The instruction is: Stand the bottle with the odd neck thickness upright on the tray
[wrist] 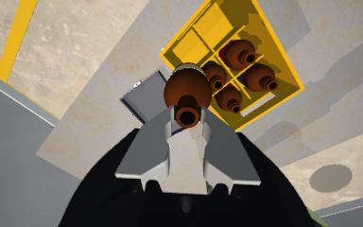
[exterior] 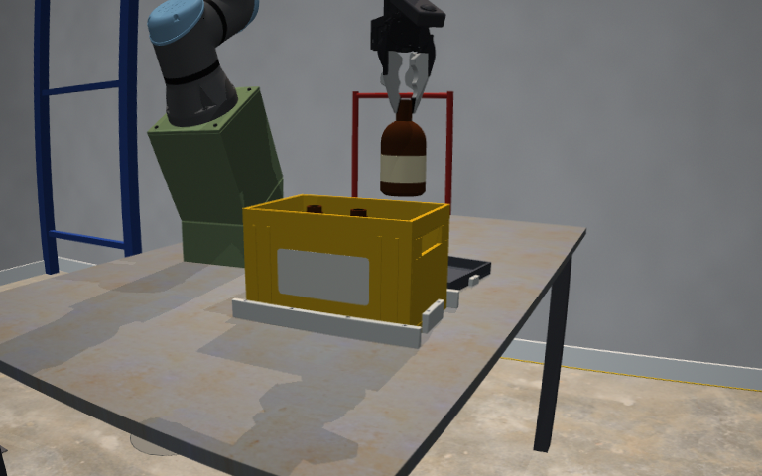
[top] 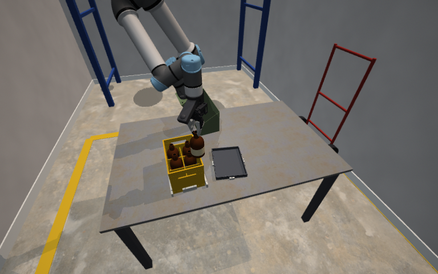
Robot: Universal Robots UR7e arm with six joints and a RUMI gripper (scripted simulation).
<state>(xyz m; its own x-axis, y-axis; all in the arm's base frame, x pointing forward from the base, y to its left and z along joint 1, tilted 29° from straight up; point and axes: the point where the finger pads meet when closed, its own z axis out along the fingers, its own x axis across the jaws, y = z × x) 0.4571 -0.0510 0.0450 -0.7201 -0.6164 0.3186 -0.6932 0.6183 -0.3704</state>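
My gripper [top: 195, 130] [exterior: 405, 104] [wrist: 187, 107] is shut on the neck of a brown bottle [top: 197, 145] [exterior: 403, 157] [wrist: 186, 87] with a pale label. The bottle hangs upright, its base clear above the rim of the yellow crate [top: 187, 178] [exterior: 261, 252] [wrist: 213, 28], over the crate's side nearest the tray. Several more brown bottles [top: 175, 161] [wrist: 257, 78] stand in the crate's cells; in the exterior view only two tops [exterior: 315, 208] show. The dark tray [top: 228, 162] [exterior: 468, 268] [wrist: 144, 96] lies flat on the table right of the crate, with nothing on it.
A grey bracket [top: 190, 188] [exterior: 325, 325] runs along the crate's base. The green robot pedestal [top: 211, 119] [exterior: 218, 168] stands behind the crate. A red rack [top: 342, 93] stands beyond the table's right edge, and blue frames [top: 255, 41] at the back.
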